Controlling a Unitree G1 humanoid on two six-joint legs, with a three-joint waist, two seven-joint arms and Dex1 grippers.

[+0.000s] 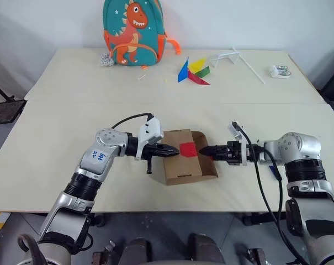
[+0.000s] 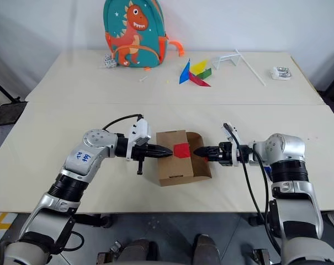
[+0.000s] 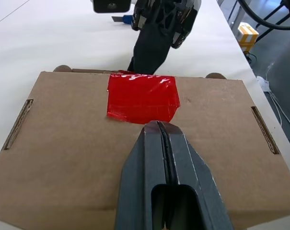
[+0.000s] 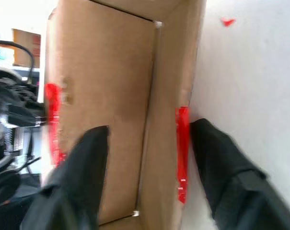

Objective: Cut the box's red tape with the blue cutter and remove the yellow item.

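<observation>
The brown box (image 1: 180, 165) lies on the table between my two hands, its right end open with a flap folded out. The red tape (image 3: 142, 97) sits on its top face, with a torn strip of it on the open end's wall (image 4: 182, 153). My left gripper (image 3: 158, 125) is shut, its tip resting on the box top just short of the tape. My right gripper (image 4: 149, 128) is open, one finger inside the open end and the other outside against the wall. The blue cutter (image 1: 274, 170) lies on the table by my right forearm, partly hidden. The yellow item is hidden.
A teal dinosaur backpack (image 1: 134, 33) stands at the table's far edge. A paper pinwheel (image 1: 193, 70), a white stand (image 1: 233, 58) and a small white object (image 1: 279, 71) lie at the back right. Cables hang from both wrists.
</observation>
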